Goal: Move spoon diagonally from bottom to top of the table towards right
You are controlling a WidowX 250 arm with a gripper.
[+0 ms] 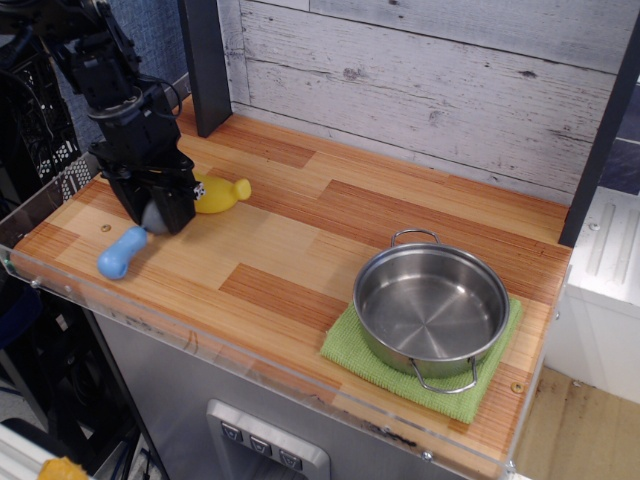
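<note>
The spoon (122,250) lies near the front left of the wooden table (300,250), its light-blue handle pointing toward the front-left edge. Its dark-grey bowl (155,217) sits between the jaws of my black gripper (158,210), which is low over the table and closed around the bowl. The gripper hides most of the bowl.
A yellow banana (222,192) lies just right of and behind the gripper, partly hidden by it. A steel pot (432,305) stands on a green cloth (355,350) at the front right. A dark post (208,60) stands at the back left. A clear acrylic edge (200,345) runs along the front.
</note>
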